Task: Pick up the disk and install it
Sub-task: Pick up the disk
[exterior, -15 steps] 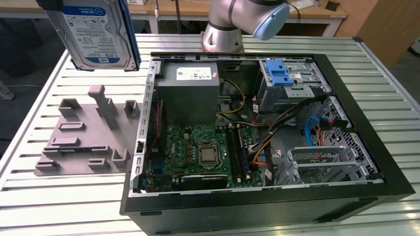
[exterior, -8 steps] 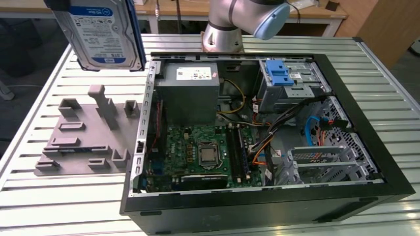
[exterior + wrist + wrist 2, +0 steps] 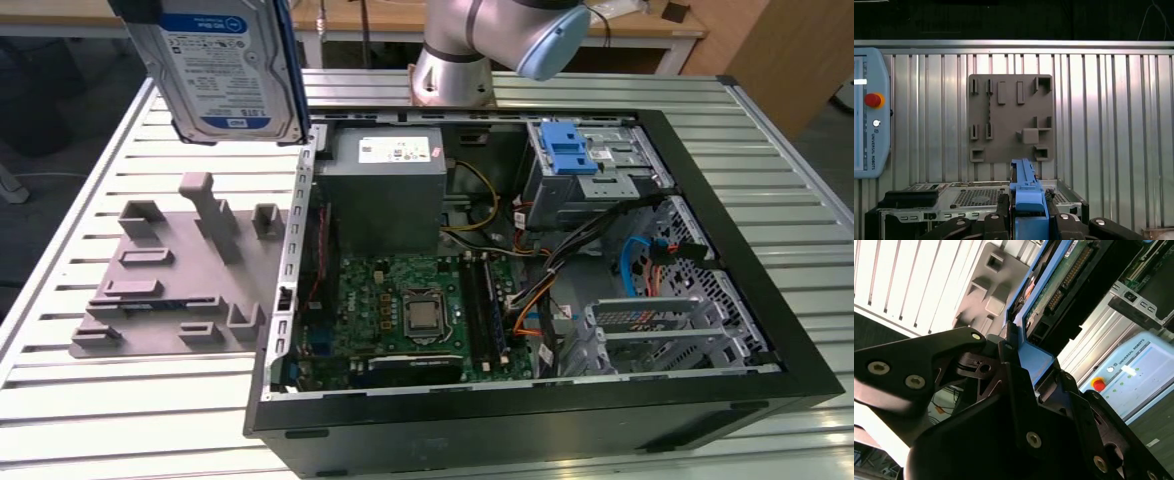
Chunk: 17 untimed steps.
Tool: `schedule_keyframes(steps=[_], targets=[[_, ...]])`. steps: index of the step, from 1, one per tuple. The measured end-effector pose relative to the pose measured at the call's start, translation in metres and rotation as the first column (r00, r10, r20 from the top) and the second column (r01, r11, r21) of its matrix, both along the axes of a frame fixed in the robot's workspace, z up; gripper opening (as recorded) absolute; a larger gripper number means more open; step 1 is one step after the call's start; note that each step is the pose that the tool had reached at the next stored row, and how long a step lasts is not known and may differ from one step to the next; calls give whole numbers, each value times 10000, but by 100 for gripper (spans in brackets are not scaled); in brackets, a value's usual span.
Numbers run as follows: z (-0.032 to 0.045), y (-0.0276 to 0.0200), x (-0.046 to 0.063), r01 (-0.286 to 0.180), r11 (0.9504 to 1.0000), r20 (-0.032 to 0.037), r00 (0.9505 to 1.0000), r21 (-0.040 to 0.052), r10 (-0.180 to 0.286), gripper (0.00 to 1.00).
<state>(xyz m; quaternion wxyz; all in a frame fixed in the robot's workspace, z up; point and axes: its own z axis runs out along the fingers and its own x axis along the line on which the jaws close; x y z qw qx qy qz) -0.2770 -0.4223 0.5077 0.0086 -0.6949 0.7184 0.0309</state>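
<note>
Spanning the exterior view, the slatted metal desk (image 3: pixel 107 400) carries an open computer case (image 3: pixel 534 425) and, on the exterior view's left of it, a grey fixture plate (image 3: pixel 160 290). The disk (image 3: pixel 227 70) hangs upright, lifted clear of the desk on that same side, with its label facing the camera. In both wrist views the jaws are clamped on its blue bracket, holding the disk.

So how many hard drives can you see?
1. The flat silver-grey hard drive with a blue plastic bracket is held up in the air at the exterior view's upper left by the gripper, jaws shut on it. More could hide inside the silver metal cage.
</note>
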Motion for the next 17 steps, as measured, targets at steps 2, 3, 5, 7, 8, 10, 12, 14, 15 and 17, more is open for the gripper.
schedule_keyframes(steps=[2, 3, 5, 7, 8, 10, 12, 14, 15, 17], targets=[[0, 0, 29, 0, 10000, 0, 10000, 0, 0, 36], [0, 0, 44, 0, 10000, 0, 10000, 0, 0, 36], [0, 0, 74, 0, 10000, 0, 10000, 0, 0, 36], [0, 0, 105, 0, 10000, 0, 10000, 0, 0, 36], [0, 0, 121, 0, 10000, 0, 10000, 1, 0, 36], [0, 0, 158, 1, 10000, -2, 10000, 0, -1, 36], [0, -2, 197, 0, 10000, -3, 10000, 0, 0, 36], [0, -3, 238, 0, 10000, -4, 10000, -1, 0, 36], [0, -4, 259, 0, 10000, -5, 10000, 0, 0, 36], [0, -6, 311, 0, 10000, -7, 10000, 0, 0, 36]])
